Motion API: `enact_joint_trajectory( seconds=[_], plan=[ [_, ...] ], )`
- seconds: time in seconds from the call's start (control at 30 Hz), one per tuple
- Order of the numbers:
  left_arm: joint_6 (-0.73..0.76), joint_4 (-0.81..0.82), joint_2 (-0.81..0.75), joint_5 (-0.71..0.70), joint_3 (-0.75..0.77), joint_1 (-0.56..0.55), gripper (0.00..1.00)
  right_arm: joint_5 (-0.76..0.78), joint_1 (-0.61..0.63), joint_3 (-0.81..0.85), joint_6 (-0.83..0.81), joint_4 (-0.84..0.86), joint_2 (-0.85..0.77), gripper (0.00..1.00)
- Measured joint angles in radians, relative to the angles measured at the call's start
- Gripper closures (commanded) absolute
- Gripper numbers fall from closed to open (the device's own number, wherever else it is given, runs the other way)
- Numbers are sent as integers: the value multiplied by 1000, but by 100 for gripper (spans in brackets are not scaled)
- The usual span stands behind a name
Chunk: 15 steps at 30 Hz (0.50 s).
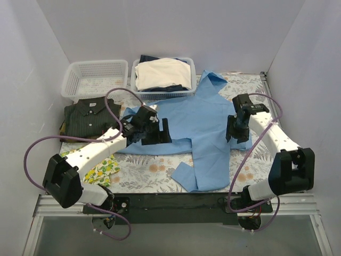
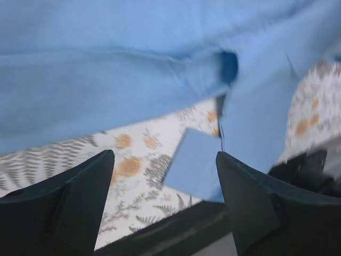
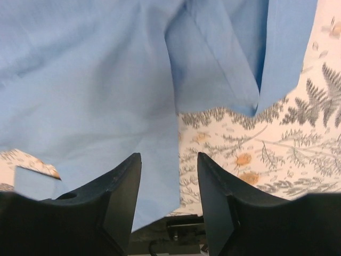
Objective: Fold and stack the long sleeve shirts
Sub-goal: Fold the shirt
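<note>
The light blue shirt [image 1: 198, 125] lies spread on the floral cloth, collar toward the right, one sleeve folded down toward the near edge [image 1: 205, 170]. The dark pinstriped shirt [image 1: 89, 116] lies folded at the left. My left gripper [image 1: 158, 132] is open and empty over the blue shirt's left part; its wrist view shows the blue cloth [image 2: 133, 69] and a sleeve cuff [image 2: 200, 165] between the fingers. My right gripper [image 1: 234, 130] is open and empty over the shirt's right edge; its wrist view shows the blue shirt [image 3: 90, 90] below.
An empty white basket [image 1: 95, 78] stands at the back left. A second basket [image 1: 163, 74] beside it holds cream-white and dark garments. A yellow lemon-print cloth [image 1: 104, 170] lies near the left arm. Grey walls enclose the table on three sides.
</note>
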Motion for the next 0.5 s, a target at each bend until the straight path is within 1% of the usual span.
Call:
enact_joint_trajectory(
  seconds=[0.07, 0.17, 0.3, 0.43, 0.5],
  plan=[
    [14, 24, 26, 50, -5, -84, 22, 0, 3, -76, 2, -9, -60, 45],
    [32, 61, 85, 131, -6, -168, 21, 0, 5, -140, 7, -13, -95, 45],
    [42, 100, 172, 239, -11, -251, 19, 2, 5, -149, 20, -7, -108, 46],
    [42, 132, 183, 321, -35, -324, 18, 2, 5, -149, 31, -6, -133, 46],
    [38, 154, 189, 361, -33, -339, 18, 1, 5, -149, 39, -6, -145, 46]
  ],
)
